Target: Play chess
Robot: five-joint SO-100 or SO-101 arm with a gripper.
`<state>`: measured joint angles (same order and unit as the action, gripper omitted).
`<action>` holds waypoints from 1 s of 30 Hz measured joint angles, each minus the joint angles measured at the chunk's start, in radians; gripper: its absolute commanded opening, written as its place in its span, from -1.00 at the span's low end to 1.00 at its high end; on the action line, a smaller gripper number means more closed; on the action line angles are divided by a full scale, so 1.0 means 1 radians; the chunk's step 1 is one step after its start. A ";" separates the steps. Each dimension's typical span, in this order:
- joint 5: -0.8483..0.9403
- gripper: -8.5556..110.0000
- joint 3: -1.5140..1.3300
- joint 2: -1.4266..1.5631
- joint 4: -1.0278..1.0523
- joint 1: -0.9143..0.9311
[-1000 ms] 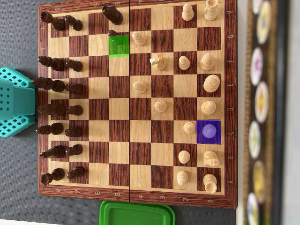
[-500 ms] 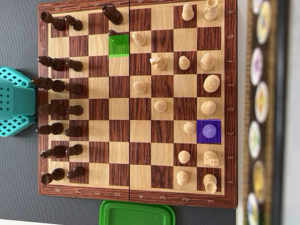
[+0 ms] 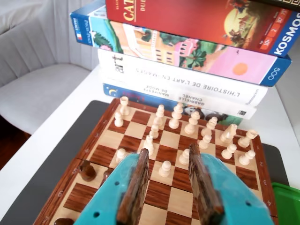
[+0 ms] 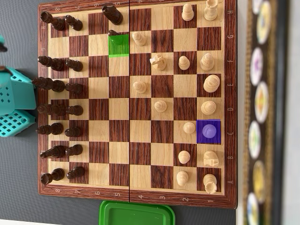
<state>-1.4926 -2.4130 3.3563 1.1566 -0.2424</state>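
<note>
Wooden and dark-framed, the chessboard lies on a grey mat, and everything else sits around its edges. In the wrist view a stack of books and game boxes rises just beyond the board's far edge, close behind the back row of pale pieces. In the overhead view a green plastic lid or container lies just below the board's bottom edge; whether anything is in it cannot be told.

On the board, the dark pieces crowd the left two columns, with two more advanced near the top, one just beside a green-highlighted square. The pale pieces are spread over the right half. One pale piece stands on a purple-highlighted square near the board's right edge.

The teal gripper has its wood-faced fingers parted with nothing between them. In the wrist view it hangs over the dark side of the board, the pale pieces well apart from its tips. In the overhead view the teal arm body shows, at the board's left edge, and the fingertips at the picture's left edge.
</note>
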 measured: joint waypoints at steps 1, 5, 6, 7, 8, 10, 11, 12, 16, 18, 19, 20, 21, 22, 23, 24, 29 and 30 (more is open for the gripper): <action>0.000 -0.62 0.002 0.000 0.026 -0.008; 0.000 -0.62 0.008 -0.028 0.083 -0.025; 0.000 -0.62 0.012 -0.055 0.087 -0.037; 0.000 -0.62 0.021 -0.089 0.089 -0.054; 0.000 -0.62 0.037 -0.130 0.091 -0.069; 0.000 -0.62 0.075 -0.222 0.092 -0.077; 0.000 -0.62 0.098 -0.272 0.092 -0.097; 0.000 -0.62 0.123 -0.324 0.092 -0.120; 0.000 -0.62 0.199 -0.532 0.092 -0.175; -0.006 -0.62 0.227 -0.618 0.092 -0.212; -0.018 -0.62 0.241 -0.653 0.100 -0.222; -0.038 -0.62 0.252 -0.695 0.118 -0.235; -0.063 -0.62 0.261 -0.736 0.140 -0.245; -0.087 -0.62 0.272 -0.778 0.164 -0.267; -0.109 -0.62 0.282 -0.819 0.190 -0.285; -0.126 -0.62 0.298 -0.859 0.213 -0.298; -0.153 -0.62 0.380 -1.042 0.249 -0.322; -0.155 -0.62 0.399 -1.075 0.250 -0.325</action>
<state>-1.6475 -2.0141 2.2810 1.4067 -0.5676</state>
